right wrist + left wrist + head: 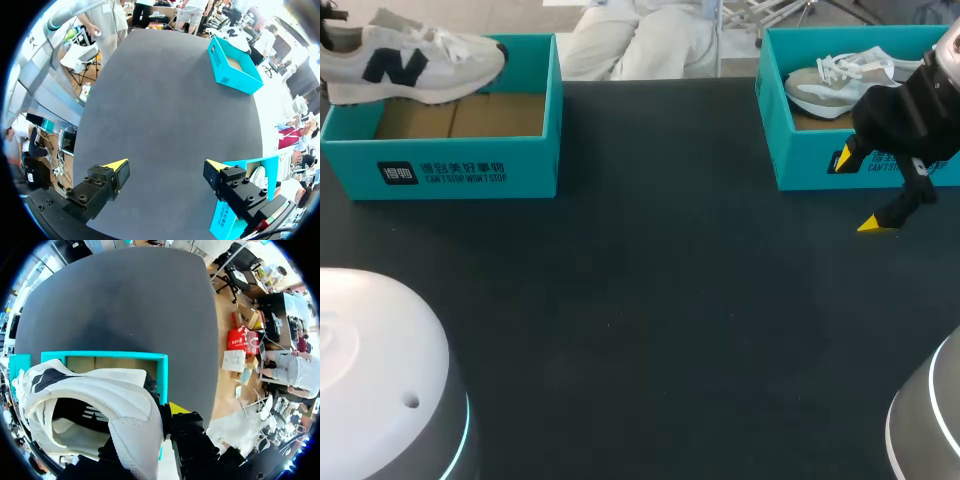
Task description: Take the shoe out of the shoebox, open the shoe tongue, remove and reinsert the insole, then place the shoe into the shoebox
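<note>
Head view has the dark table (650,300) bearing the teal left shoebox (470,170), above which the white shoe (410,60) sits raised, its heel pinched between the fingers of the left gripper (145,435), while the right gripper (860,192) hangs spread wide and holding nothing, just beside the right shoebox (800,160).

shoe (420,55): white, navy mark | shoebox (470,172): teal | table (650,300): perhaps black

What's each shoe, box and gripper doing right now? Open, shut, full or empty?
white shoe: held over the left box
left box: open, no shoe inside
left gripper: shut on the white shoe
right gripper: open, empty
right box: open, grey shoe inside
</note>
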You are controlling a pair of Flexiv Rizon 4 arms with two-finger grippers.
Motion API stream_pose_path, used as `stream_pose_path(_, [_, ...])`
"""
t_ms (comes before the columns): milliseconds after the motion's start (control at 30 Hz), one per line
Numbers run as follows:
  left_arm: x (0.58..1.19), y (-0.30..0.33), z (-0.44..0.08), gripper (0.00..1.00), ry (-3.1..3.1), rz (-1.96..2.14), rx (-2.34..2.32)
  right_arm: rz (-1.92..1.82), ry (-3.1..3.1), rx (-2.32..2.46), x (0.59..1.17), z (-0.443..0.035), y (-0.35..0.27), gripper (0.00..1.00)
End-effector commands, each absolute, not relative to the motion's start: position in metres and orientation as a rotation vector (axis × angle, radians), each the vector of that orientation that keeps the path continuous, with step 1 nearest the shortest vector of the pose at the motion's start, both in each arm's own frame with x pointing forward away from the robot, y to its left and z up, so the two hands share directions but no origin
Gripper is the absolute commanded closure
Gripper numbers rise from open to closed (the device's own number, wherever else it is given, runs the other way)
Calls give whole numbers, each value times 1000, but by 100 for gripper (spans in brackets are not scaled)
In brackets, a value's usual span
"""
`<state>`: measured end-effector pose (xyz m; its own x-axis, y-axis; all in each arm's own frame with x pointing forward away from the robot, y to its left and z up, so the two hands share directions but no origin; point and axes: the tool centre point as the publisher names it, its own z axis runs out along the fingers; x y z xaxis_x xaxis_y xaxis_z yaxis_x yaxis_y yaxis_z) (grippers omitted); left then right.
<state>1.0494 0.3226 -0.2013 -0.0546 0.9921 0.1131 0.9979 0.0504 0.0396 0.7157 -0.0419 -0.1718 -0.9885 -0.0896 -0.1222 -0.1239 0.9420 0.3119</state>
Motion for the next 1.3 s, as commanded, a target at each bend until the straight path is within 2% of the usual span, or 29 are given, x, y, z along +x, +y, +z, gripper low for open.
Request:
stream_pose_path(33, [1058,317,-216,100,-2222,-182,-2143,485,2994,-165,718,-173,-40,0])
stream_pose_path(733, [1098,308,-300,100,-2214,-247,-2106,485,2994,-165,718,-173,-40,0])
stream_pose_path(1300, [1074,304,-339,100,-2218,-232,-2074,485,2994,-165,718,-173,-40,0])
